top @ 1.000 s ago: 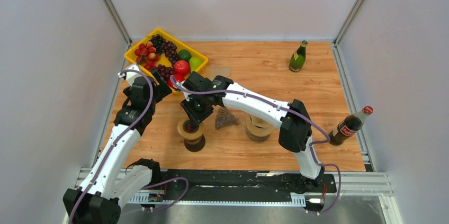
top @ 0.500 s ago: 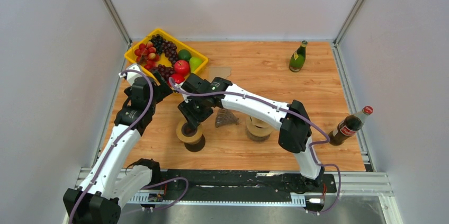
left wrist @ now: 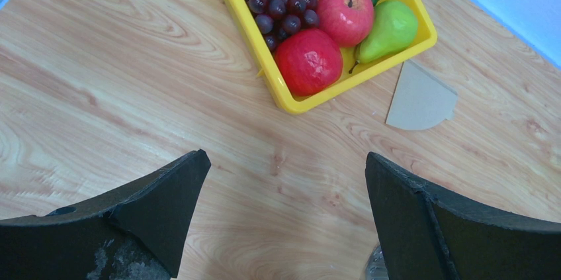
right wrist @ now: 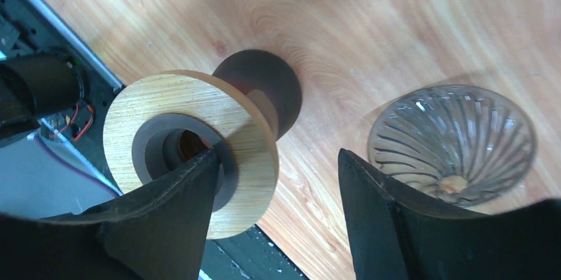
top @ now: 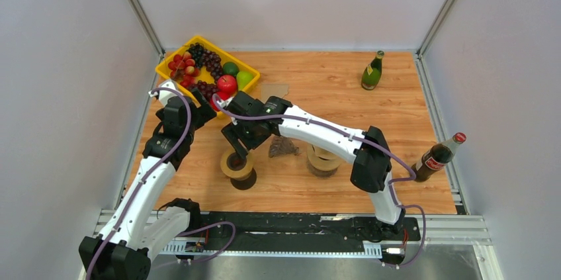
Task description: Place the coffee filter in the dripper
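The right gripper [right wrist: 278, 161] hangs with its black jaws apart and nothing between them, one finger over the dark centre hole of a wooden stand [right wrist: 192, 151], a pale round disc of grained wood on a dark stem and base. At 3 o'clock from it in the wrist view sits the dripper [right wrist: 453, 144], a clear glass cone with spiral ribs and a small hole at its tip. It looks hard, slick and breakable, and whether it stands upright or lies tipped on the table [top: 344, 94] cannot be settled. The left gripper [left wrist: 286, 159] is spread wide and empty over bare wood-grain board. At 2 o'clock from it lies the coffee filter [left wrist: 420, 98], a flat fan of beige paper just beside the corner of the yellow tray [left wrist: 278, 91]. In the overhead view it lies at 12 o'clock from the dripper and well apart from it. The filter should be very light, limp and easy to crease, and it lies flush on the board, so the likely hold is a gentle pinch at its curved edge or a corner. Glossy fruit fills the plastic tray.
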